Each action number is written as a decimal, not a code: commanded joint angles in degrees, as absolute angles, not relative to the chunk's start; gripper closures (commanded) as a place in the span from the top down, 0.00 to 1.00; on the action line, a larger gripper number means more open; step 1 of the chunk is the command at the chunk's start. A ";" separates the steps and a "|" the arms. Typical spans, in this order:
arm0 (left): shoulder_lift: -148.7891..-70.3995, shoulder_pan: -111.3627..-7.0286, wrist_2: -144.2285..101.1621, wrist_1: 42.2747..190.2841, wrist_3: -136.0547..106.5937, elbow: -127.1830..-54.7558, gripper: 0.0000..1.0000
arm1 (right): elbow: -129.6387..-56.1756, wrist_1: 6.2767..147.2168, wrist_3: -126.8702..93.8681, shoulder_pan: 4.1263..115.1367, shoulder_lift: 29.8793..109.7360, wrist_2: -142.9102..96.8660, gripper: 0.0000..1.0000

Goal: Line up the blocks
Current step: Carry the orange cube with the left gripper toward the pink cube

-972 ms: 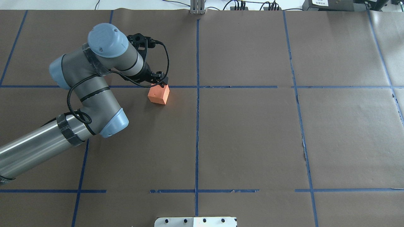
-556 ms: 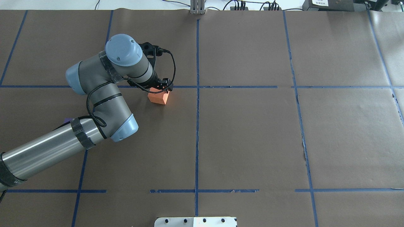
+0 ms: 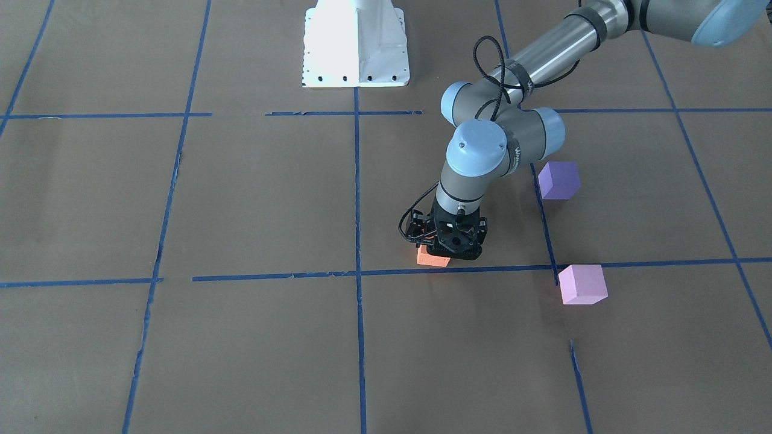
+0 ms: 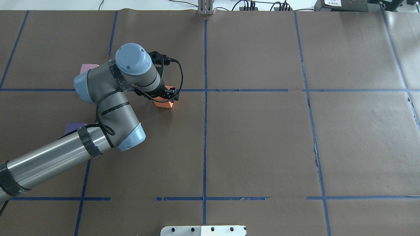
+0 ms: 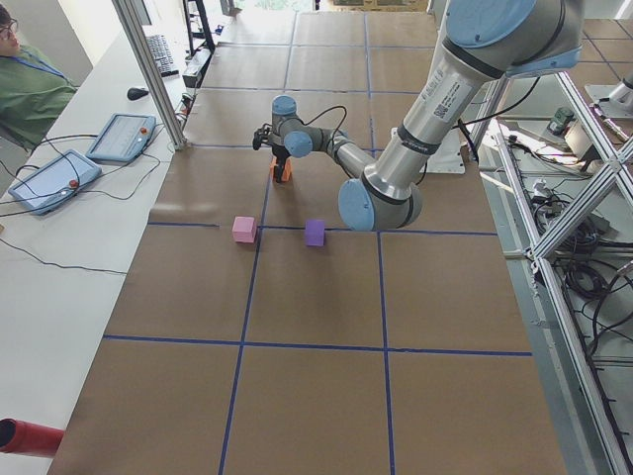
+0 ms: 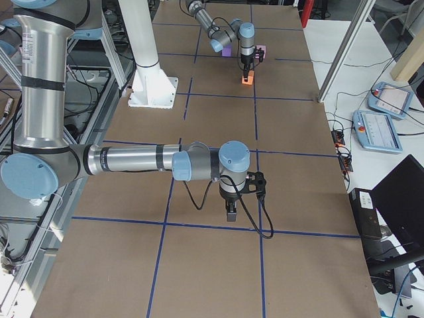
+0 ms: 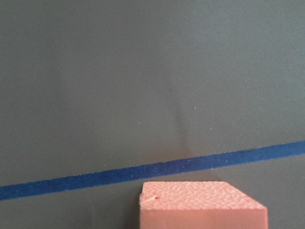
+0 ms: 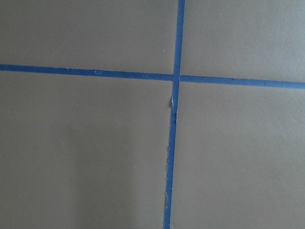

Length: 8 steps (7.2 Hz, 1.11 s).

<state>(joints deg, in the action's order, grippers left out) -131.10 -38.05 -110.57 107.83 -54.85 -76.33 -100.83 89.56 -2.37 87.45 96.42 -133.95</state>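
My left gripper [image 4: 165, 95] is starting to close around the orange block [image 4: 163, 102], which sits on the paper beside a blue tape line. The orange block also shows in the front view [image 3: 432, 260] under the gripper [image 3: 445, 248], and at the bottom of the left wrist view [image 7: 202, 205]. The dark purple block [image 3: 559, 179] and the pale pink block [image 3: 582, 284] lie apart on the robot's left. In the overhead view my arm partly hides both the purple [image 4: 73, 127] and the pink [image 4: 88, 68] block. My right gripper [image 6: 230, 213] shows only in the right side view, over a tape cross; I cannot tell its state.
The white robot base [image 3: 356, 42] stands at the table's near edge. Blue tape lines [image 4: 205, 131] divide the brown paper into squares. An operator [image 5: 30, 89] and two pendants [image 5: 119, 137] are on a side bench beyond the table's far edge.
My left arm has moved down to the orange block on the paper. The pink and purple blocks have come out from under the arm.
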 commanded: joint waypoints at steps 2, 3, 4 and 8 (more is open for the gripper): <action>-130.52 -40.15 -116.09 107.06 -54.67 -78.64 0.04 | -100.81 89.56 -2.37 87.45 96.42 -133.95 1.00; -127.04 -42.43 -118.54 106.96 -54.67 -81.97 0.04 | -100.81 89.56 -2.37 87.45 96.42 -133.95 1.00; -120.56 -45.24 -121.35 106.96 -54.58 -86.44 0.04 | -100.81 89.56 -2.37 87.45 96.42 -133.95 1.00; -107.69 -51.76 -122.17 106.96 -45.88 -88.59 0.10 | -100.81 89.56 -2.37 87.45 96.42 -133.95 1.00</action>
<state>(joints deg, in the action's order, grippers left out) -110.88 -50.46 -122.00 106.90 -47.52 -88.47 -100.81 89.56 -2.37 87.45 96.42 -133.98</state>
